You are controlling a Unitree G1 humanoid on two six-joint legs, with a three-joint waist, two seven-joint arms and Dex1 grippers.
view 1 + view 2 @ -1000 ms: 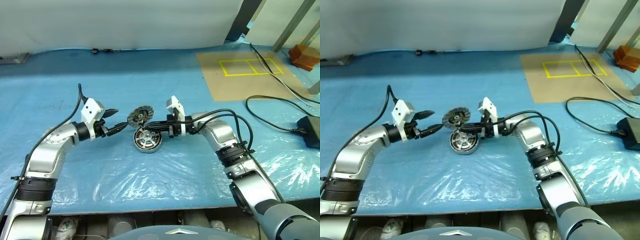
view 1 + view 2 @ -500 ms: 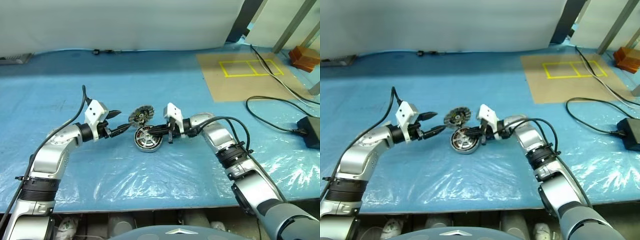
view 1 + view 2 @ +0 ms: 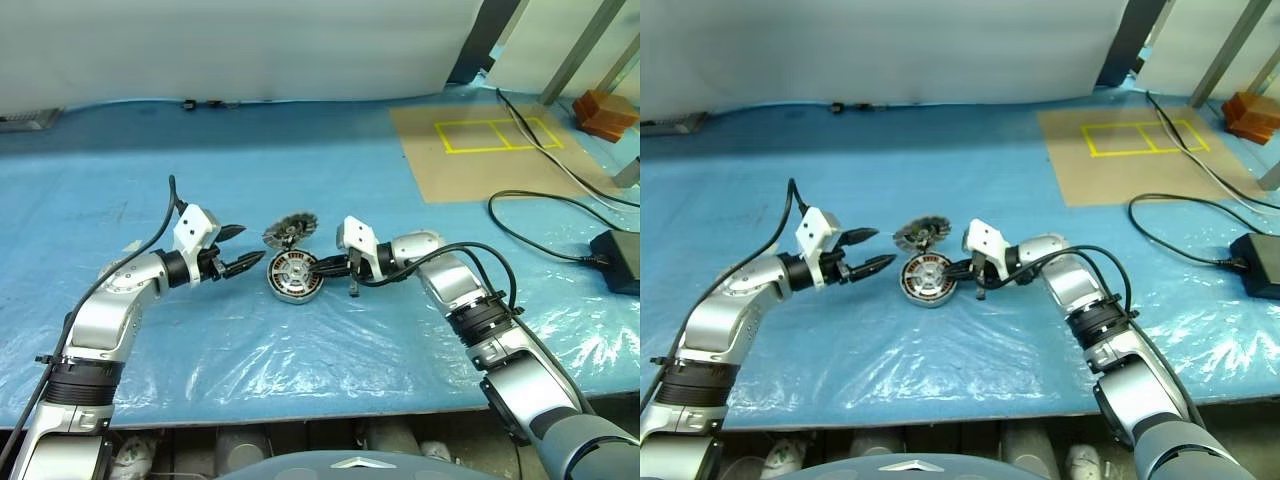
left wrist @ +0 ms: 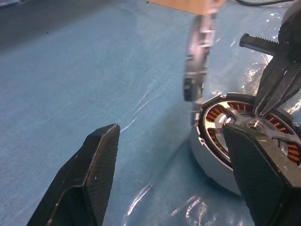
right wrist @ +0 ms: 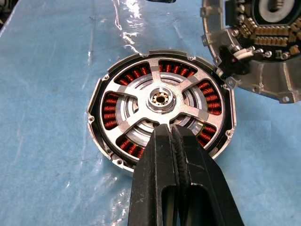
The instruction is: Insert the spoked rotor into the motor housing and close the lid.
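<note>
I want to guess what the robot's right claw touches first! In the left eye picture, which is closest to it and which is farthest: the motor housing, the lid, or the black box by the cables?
1. The motor housing: right at the tips of the shut right gripper.
2. The lid: just behind the housing, standing on edge.
3. The black box: far off at the table's right edge.

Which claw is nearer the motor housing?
Right. The right claw, shut, has its tips over the motor housing, by the spoked rotor's hub. The left claw, open, hangs beside the housing on the robot's left, apart from it.
</note>
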